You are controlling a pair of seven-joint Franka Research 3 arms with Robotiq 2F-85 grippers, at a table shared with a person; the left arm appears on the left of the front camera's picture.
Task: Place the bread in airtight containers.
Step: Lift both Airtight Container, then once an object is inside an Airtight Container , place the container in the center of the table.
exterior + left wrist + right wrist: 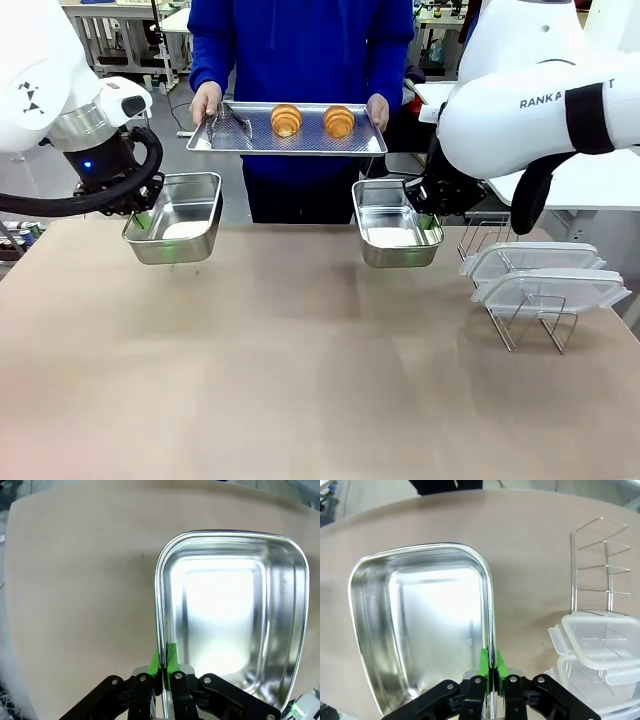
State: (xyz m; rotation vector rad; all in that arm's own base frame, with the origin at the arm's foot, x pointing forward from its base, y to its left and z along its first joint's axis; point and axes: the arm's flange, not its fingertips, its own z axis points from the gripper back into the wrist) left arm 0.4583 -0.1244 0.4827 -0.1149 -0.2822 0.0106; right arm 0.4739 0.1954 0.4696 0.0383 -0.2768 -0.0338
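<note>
Presently, an entry of holdings and positions.

Item: my left hand [163, 655], closed tight, green pads pinching the rolled rim of the left container [230, 625] at its side wall. It sits near the desk's [300, 360] far left corner and looks raised off the surface, though I cannot be sure.

Item: my right hand [491, 660], likewise closed, clamped on the rim of the right container [420, 630]. It is towards the desk's far edge, right of the middle.

Item: both containers are shiny steel, rectangular with rounded corners, open side up and bare inside.

Item: bread, two pieces. The left croissant [286, 120] and the right croissant [338, 121] are golden-brown and ridged, lying side by side but apart on a flat metal tray [290, 148]. A person [300, 40] holds the tray beyond the desk's far edge.

Relation that matters: the bread lies beyond and above both my hands, over the gap between the two containers. The right croissant is nearer my right hand; the left croissant sits about midway. Their long axes seem to run towards me, though the shapes are too small to be certain.

Item: translucent lids [540, 265], stacked on a wire rack [530, 325] at the desk's right edge, just beside the right container.

Judgement: the containers are presented, and the bread is not yet in them.
</note>
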